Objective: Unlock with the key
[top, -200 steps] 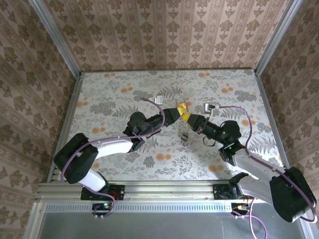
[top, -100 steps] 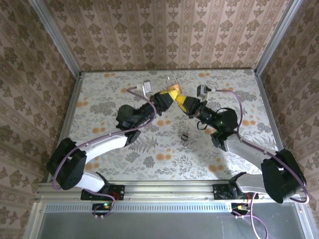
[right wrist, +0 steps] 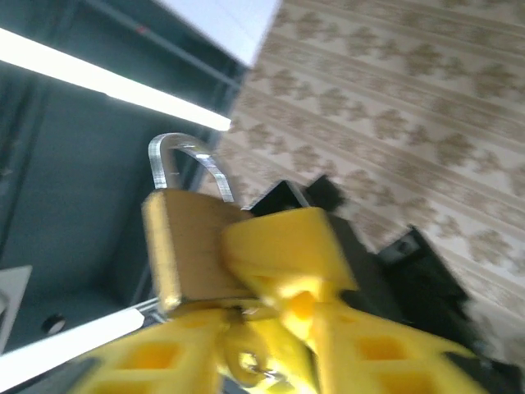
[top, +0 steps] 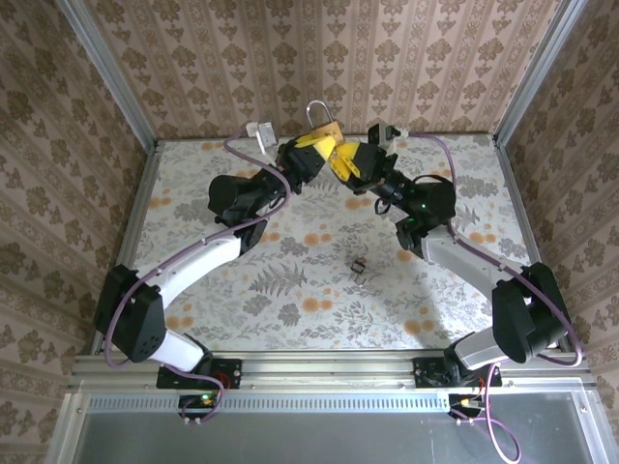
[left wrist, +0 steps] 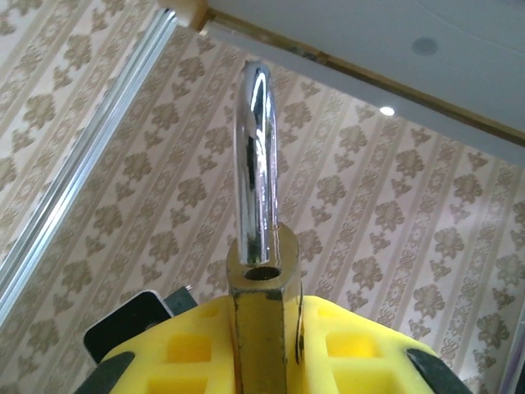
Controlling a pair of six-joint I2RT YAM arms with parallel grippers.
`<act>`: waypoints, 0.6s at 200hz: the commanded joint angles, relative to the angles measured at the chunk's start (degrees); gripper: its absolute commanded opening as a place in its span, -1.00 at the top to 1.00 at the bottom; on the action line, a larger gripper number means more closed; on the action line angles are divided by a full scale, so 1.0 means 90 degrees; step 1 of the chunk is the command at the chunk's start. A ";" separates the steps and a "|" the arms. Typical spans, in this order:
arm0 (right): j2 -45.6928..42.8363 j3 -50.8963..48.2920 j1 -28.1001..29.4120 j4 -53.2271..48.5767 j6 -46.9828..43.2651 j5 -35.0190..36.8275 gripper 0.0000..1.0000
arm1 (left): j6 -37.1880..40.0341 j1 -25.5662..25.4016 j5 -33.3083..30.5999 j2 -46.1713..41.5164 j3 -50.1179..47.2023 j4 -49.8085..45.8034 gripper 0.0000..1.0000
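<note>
My left gripper [top: 317,145] is raised near the back wall and shut on the brass padlock [top: 327,130], whose silver shackle points up. In the left wrist view the padlock [left wrist: 264,324] stands between my yellow fingers [left wrist: 184,349], and an empty hole shows on its top beside the shackle [left wrist: 256,156]. My right gripper [top: 350,162] meets the padlock from the right. In the blurred right wrist view its jaws stand apart below the padlock [right wrist: 189,246]. The small key [right wrist: 247,362] hangs at the lock's underside between them.
A small dark metal piece [top: 357,267] lies on the floral table [top: 242,290] near the middle. Patterned walls close in the back and both sides. A metal rail [top: 319,367] runs along the near edge.
Both arms have risen from the table's middle towards the back wall, and the padlock has gone up with them. My right gripper's jaws have parted.
</note>
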 commanded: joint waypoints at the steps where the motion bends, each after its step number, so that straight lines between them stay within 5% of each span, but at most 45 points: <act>1: -0.0911 -0.0704 -0.0462 -0.2614 -0.0952 -0.0003 -0.09 | -0.0185 0.0206 0.0745 -0.0452 -0.0605 -0.0388 1.00; 27: -0.2641 -0.0265 -0.0604 -0.7721 -0.4153 0.0447 -0.40 | 0.1125 0.0229 0.0806 -0.1276 -0.1086 -0.3514 1.00; 54: -0.2667 0.1001 -0.0500 -1.0519 -0.6540 0.0801 -0.53 | 0.2430 -0.0074 0.1003 -0.1458 -0.0836 -0.6148 1.00; 73: -0.2362 0.1267 -0.0410 -1.1156 -0.7418 0.0740 -0.56 | 0.2795 -0.0234 0.1241 -0.1482 -0.0846 -0.6685 1.00; 120: -0.1777 0.1179 0.0236 -1.1088 -0.7789 0.0825 -0.53 | 0.3126 -0.0492 0.1309 -0.1478 -0.0715 -0.7019 1.00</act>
